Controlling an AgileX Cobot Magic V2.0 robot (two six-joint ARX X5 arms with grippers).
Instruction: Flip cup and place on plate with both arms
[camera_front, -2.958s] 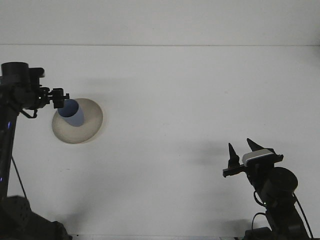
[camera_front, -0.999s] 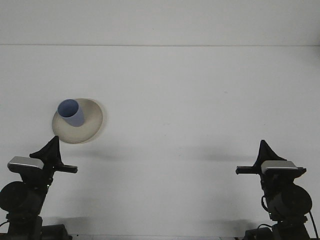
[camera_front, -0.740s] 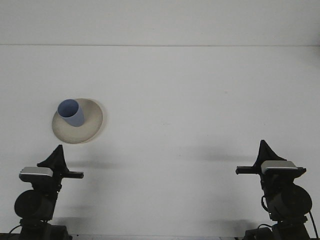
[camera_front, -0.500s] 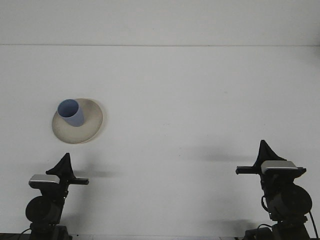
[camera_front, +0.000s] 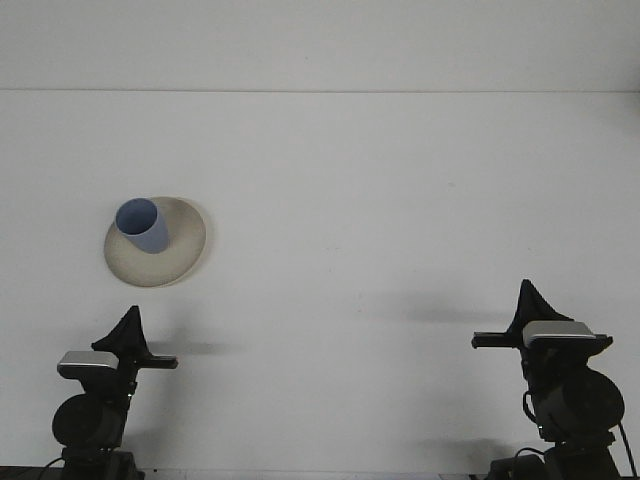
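The cup (camera_front: 142, 225) stands upright, mouth up, on the plate (camera_front: 182, 255) at left. The left gripper (camera_front: 128, 328) and right gripper (camera_front: 526, 300) sit near the front edge; both are closed. Both should stay clear of the plate.

Blue cup (camera_front: 142, 225) upright, mouth up, standing on beige plate (camera_front: 175, 255) toward its ten o'clock edge; plate at table's nine o'clock.
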